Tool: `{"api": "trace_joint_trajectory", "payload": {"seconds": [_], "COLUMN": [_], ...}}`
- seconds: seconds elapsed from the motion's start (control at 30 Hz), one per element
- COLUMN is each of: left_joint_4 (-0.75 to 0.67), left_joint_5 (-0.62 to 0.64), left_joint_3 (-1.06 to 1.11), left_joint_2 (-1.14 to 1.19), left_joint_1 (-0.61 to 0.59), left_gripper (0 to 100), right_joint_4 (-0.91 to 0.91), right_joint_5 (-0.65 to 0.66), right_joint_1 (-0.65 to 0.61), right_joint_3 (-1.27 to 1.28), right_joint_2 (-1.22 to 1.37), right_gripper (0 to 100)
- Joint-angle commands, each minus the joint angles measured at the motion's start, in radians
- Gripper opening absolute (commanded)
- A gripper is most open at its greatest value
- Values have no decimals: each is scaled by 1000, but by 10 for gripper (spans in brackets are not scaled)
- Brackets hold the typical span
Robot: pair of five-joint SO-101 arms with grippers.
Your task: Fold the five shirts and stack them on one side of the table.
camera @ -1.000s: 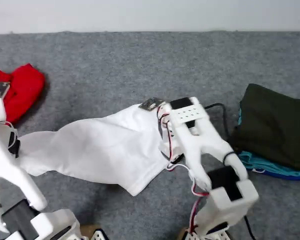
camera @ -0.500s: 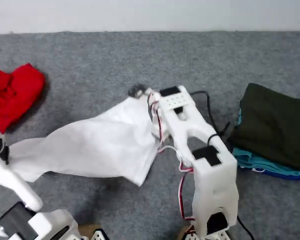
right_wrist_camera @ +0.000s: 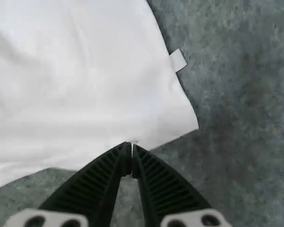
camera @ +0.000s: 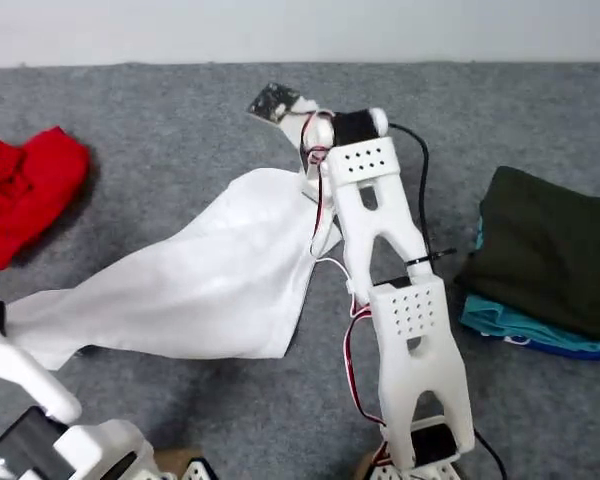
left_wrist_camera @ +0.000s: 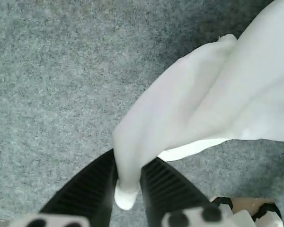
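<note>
White cloth shirt [camera: 210, 270] stretches from 8 to 1 o'clock over the grey felt desk [camera: 480, 120], left pincer [left_wrist_camera: 131, 165] clamped on the 8 o'clock end, right pincer [right_wrist_camera: 131, 149] shut but empty over the edge of the other.

Soft, even light falls from overhead and keeps the gray table covering [camera: 160, 130] bright all across in the high view. Shadows are faint and short: a narrow dark band under the lifted lower edge of the white shirt [camera: 210, 280], and another at the foot of the dark folded shirt [camera: 550, 250]. In both wrist views the white shirt glares almost blank, its folds showing only as pale gray shading.
</note>
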Motion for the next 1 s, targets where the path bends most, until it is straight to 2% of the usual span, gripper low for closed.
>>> {"api": "trace_joint_trajectory", "payload": {"seconds": [0.0, 0.13, 0.47, 0.6, 0.87, 0.97], "left_joint_4": [26, 26, 26, 26, 26, 28], "left_joint_5": [-5, -5, -3, -3, -2, -2], "left_joint_3": [-5, -5, -5, -5, -5, -5], "left_joint_2": [-48, -48, -48, -48, -48, -48], "left_joint_1": [0, 0, 0, 0, -6, -6], "left_gripper": [13, 13, 13, 13, 13, 13], "right_joint_4": [104, 102, 84, -36, -489, -515], "right_joint_5": [-8, -81, -89, -81, -78, -78], "right_joint_1": [-24, -59, -237, -262, -217, -209], "right_joint_3": [-138, -83, 394, 425, 420, 364], "right_joint_2": [-10, -70, -180, -99, -39, -36], "right_gripper": [9, 9, 9, 9, 9, 9]}}
